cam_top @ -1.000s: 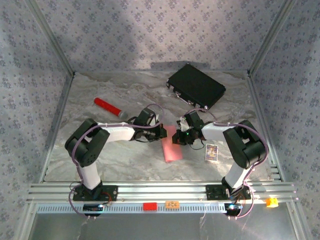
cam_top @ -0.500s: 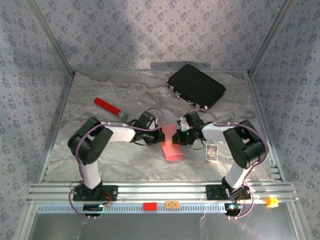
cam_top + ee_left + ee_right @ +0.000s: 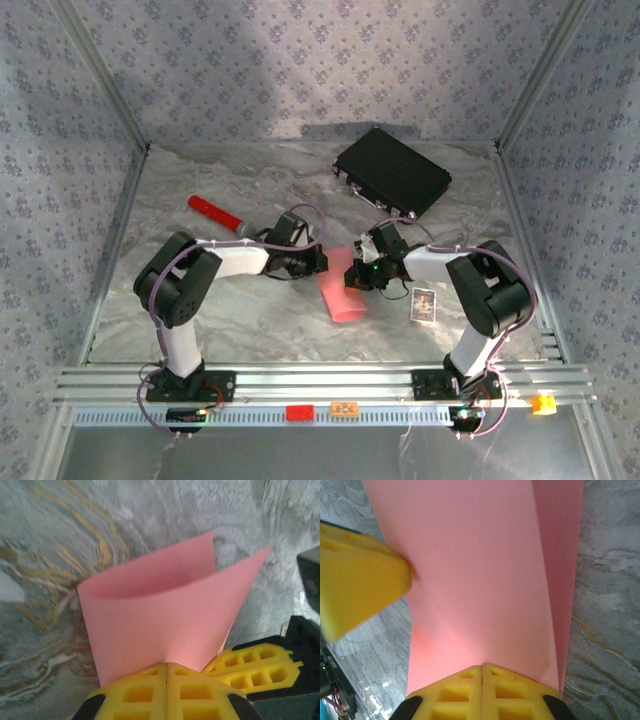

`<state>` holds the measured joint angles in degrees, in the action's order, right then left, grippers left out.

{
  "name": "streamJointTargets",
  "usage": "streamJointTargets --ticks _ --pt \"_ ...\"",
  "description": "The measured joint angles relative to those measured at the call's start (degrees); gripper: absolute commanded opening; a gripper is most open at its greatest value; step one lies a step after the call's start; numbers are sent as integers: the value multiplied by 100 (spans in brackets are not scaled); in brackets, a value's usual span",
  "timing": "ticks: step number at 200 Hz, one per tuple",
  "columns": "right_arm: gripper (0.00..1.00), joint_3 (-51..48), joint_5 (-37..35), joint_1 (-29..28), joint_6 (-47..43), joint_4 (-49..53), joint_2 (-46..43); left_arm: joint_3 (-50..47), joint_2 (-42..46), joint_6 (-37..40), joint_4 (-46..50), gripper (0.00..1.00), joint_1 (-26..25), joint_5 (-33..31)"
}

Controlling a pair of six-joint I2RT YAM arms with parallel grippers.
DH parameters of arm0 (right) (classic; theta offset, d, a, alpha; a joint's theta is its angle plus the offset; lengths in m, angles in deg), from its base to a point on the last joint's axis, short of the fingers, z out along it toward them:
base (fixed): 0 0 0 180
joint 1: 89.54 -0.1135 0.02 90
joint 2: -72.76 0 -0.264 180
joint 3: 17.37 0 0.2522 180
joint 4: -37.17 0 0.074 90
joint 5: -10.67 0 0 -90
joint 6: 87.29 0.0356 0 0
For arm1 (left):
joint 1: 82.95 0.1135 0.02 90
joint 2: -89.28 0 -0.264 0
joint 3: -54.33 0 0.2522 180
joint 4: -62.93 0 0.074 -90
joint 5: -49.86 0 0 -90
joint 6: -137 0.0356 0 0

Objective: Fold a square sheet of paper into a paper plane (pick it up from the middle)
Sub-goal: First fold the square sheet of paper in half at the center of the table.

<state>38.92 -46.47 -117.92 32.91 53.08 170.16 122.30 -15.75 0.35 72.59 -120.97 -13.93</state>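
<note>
Now you look mid-fold: left gripper and right gripper each pinch the square sheet of paper, bent over uncreased; next, align edges and flatten.

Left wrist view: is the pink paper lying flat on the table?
No, the paper is bent into a loose fold, pinched in the left gripper.

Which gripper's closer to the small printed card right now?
Right. The right gripper, shut on the pink paper, sits just left of the card in the top view; the left gripper grips the same sheet farther left.
</note>
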Motion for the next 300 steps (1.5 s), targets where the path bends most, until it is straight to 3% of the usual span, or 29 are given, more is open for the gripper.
streamJointTargets --ticks 300 --pt "0 -114 -4 0 44 -240 -22 280 -575 9 -125 0 424 533"
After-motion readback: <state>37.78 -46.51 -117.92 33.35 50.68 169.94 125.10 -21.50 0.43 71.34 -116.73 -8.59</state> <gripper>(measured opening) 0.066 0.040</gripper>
